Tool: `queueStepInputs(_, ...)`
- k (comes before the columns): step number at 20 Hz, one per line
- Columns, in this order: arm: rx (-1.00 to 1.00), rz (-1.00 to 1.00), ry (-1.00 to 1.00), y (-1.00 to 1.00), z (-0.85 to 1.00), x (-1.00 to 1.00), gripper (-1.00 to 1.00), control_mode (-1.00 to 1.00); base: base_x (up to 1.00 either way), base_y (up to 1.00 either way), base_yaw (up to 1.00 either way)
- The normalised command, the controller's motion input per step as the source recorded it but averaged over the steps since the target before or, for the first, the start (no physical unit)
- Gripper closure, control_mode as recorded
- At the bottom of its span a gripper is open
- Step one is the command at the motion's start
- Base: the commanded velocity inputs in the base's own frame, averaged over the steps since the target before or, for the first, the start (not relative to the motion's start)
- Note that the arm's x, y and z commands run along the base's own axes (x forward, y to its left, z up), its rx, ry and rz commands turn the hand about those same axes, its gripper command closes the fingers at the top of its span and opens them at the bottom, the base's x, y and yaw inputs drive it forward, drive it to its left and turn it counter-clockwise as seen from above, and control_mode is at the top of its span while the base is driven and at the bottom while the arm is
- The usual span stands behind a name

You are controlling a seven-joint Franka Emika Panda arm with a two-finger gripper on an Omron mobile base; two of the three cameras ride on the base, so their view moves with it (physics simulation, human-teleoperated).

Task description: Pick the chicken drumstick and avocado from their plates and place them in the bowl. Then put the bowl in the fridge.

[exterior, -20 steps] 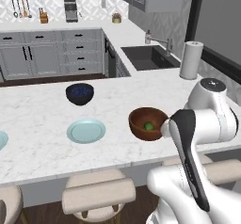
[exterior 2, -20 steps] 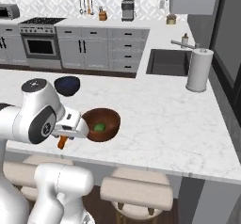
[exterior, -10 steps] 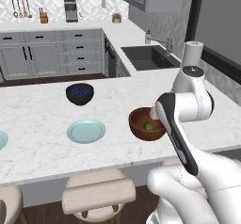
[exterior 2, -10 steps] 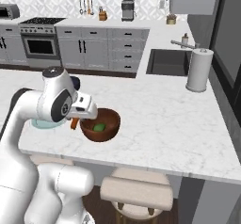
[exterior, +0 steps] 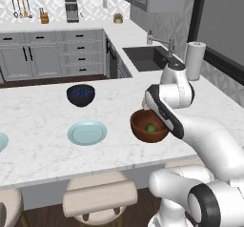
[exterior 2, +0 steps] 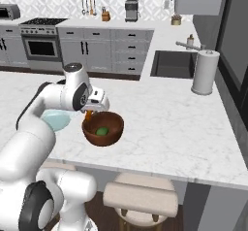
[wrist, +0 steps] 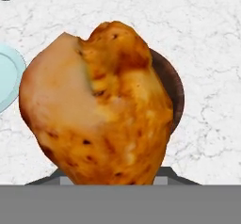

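up close, jaws clamp the chicken drumstick [wrist: 99, 110]; sideways, avocado [exterior 2: 101, 131] in bowl [exterior 2: 102, 128].

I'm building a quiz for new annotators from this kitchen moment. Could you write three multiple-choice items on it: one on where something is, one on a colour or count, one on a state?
1. Where is the avocado?
A. in the reddish-brown bowl
B. on the teal plate
C. in the sink

2. What colour is the other bowl on the counter?
A. white
B. dark navy blue
C. yellow

3. What is the gripper doing?
A. open and empty
B. holding a paper towel roll
C. holding the chicken drumstick above the reddish-brown bowl

Answers: 1 A, the green fruit lies inside the bowl; 2 B, it stands beyond the teal plate; 3 C, the hand view has the drumstick in front of the bowl's rim.
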Motion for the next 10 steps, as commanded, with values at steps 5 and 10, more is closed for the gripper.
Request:
queueStepInputs(5,-0.03,0.0,0.0,-0.2,-0.81,0.3,1.0,-1.0,0.0,0.0,0.0)
queueStepInputs(10,-0.01,0.0,-0.01,-0.09,-0.59,0.03,1.0,-1.0,0.0,0.0,0.0)
